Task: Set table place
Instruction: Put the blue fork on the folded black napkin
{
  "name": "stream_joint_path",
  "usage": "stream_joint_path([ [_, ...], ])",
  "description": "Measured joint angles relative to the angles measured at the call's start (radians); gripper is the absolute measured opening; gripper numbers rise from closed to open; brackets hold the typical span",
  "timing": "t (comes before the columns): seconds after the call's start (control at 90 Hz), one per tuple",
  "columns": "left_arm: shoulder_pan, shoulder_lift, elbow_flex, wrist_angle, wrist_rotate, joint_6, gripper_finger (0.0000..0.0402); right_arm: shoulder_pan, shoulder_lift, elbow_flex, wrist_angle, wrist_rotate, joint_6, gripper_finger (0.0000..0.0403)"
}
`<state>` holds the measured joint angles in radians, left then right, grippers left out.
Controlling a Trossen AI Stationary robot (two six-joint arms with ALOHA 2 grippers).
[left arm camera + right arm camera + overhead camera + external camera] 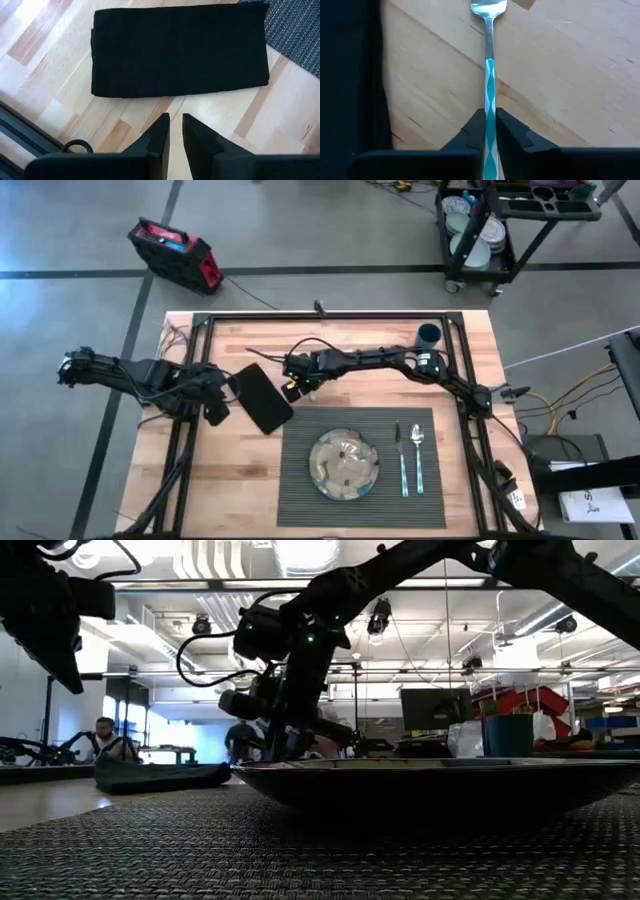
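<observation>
From above, you see the dark grey ribbed placemat [362, 467] lying long-side across the light wooden bench [230, 470]. Your right wrist view shows the right pincer [490, 122] clamped on a teal-handled metal fork [489, 75]. Your left pincer [175, 131] hovers nearly closed, empty, beside the black cloth napkin [177, 50].

The right gripper [491, 131] has its two dark fingers [474, 131] pressed against either side of a fork [489, 60], pinching its handle, which is patterned in teal and white diamonds. The handle runs out from between the fingertips and becomes a plain silver neck, which widens into the base of the tines at the picture's edge; the tine tips are cut off from sight. Behind the fork lies the table [570, 75], light wood with darker grain streaks running at a slant. A black, blurred shape [347, 75] fills one side of the picture; what it is cannot be told.
</observation>
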<state>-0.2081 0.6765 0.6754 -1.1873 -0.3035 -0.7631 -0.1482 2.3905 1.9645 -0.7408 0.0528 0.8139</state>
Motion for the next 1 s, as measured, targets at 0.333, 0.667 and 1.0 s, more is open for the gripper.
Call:
stream_joint_path([
  [0.333, 0.0, 0.0, 0.0, -0.001, 0.0, -0.004, 0.0036, 0.004, -0.006, 0.138, 0.0, -0.014, 0.001, 0.0002],
  [0.667, 0.0, 0.0, 0.0, 0.011, 0.0, -0.015, 0.0036, 0.065, 0.011, 0.165, 0.198, -0.027, 0.094, 0.0001],
  [1.0, 0.0, -0.011, 0.0, 0.056, 0.0, 0.006, 0.0036, 0.079, 0.079, 0.161, 0.313, -0.079, 0.133, 0.0],
])
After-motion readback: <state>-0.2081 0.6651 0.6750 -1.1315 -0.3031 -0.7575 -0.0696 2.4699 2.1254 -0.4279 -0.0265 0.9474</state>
